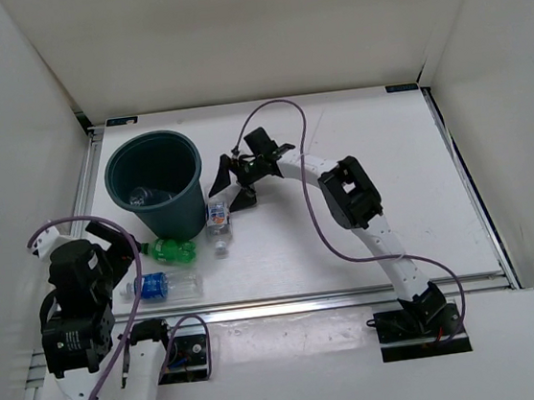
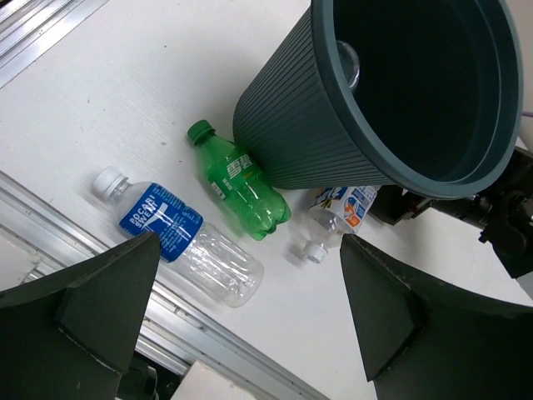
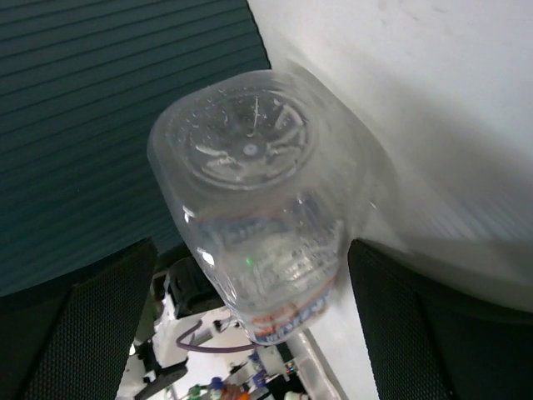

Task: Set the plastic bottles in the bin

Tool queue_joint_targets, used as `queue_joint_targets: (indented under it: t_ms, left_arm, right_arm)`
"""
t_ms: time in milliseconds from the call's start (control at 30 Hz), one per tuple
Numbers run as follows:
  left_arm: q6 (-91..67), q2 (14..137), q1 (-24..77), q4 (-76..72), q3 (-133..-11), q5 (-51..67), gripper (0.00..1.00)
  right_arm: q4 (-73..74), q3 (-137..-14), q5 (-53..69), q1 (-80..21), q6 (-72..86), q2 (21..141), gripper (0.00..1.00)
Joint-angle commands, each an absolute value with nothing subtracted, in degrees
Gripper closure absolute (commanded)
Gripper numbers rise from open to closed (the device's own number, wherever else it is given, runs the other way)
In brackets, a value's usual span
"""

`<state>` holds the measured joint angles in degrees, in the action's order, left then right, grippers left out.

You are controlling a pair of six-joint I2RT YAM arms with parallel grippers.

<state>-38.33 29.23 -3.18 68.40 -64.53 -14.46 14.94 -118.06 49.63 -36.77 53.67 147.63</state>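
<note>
Red-and-white labelled bottle: clear, lying flat just beside the bin, long axis near-to-far, cap toward the arm bases. The right gripper is spread wide around its base (no contact visible).
Green bottle and blue-labelled bottle: lying flat, caps leftward.
Left gripper: spread wide, empty.

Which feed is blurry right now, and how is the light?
Right wrist: the clear bottle sits close, soft and smeared at its edges. Left wrist: sharp, green bottle and blue-labelled bottle crisp. Top view: even light, faint shadows, bin interior dark.
</note>
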Motion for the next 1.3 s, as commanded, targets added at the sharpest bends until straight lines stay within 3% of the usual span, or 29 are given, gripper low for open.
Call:
queue_joint_targets:
  t_ms: [0, 67, 200, 233, 300, 333, 467, 600, 867, 1000, 1167, 1267]
  left_arm:
    - [-37.1, 30.4, -2.9, 70.5, -66.7, -14.2, 0.00]
    - [-36.6, 30.4, -2.9, 71.0, -67.2, -14.2, 0.00]
    - [-35.9, 30.9, -2.9, 71.7, -68.5, -14.8, 0.00]
    - [-35.9, 30.9, -2.9, 71.7, -68.5, -15.3, 0.00]
    - [-35.9, 30.9, -2.9, 71.7, -68.5, -15.3, 0.00]
    - [-35.9, 30.9, -2.9, 71.7, -68.5, -15.8, 0.00]
    - [-35.9, 30.4, -2.9, 70.1, -67.9, -15.8, 0.00]
    - [-36.5, 29.8, -2.9, 67.9, -65.4, -16.4, 0.00]
    - [-41.5, 28.6, -2.9, 64.5, -61.7, -18.7, 0.00]
    - [-47.3, 28.0, -2.9, 65.1, -58.4, -20.9, 0.00]
    - [-51.4, 28.7, -2.9, 66.2, -56.1, -20.9, 0.00]
    - [-54.8, 31.6, -2.9, 69.5, -56.6, -20.5, 0.00]
  right_arm:
    - [14.9, -119.9, 48.5, -37.4, 56.9, 151.9, 0.00]
    - [13.5, -119.9, 49.0, -37.4, 57.5, 152.6, 0.01]
    - [11.4, -119.3, 49.1, -37.4, 59.0, 153.2, 0.16]
    - [11.4, -118.7, 49.1, -37.4, 59.5, 153.2, 0.27]
    - [11.4, -117.1, 48.4, -37.4, 59.5, 151.7, 0.39]
    - [11.4, -114.7, 47.7, -36.7, 59.5, 150.3, 0.51]
    - [12.0, -107.9, 45.0, -34.0, 56.6, 143.7, 0.70]
    - [14.1, -95.8, 42.1, -30.2, 50.6, 132.4, 0.81]
    - [22.1, -93.9, 37.7, -25.8, 42.5, 113.7, 0.93]
    - [27.6, -108.2, 32.7, -27.1, 42.5, 111.0, 0.94]
    - [29.4, -139.2, 24.1, -33.9, 40.4, 117.8, 0.90]
    - [24.1, -144.9, 19.9, -37.8, 38.1, 121.7, 0.86]
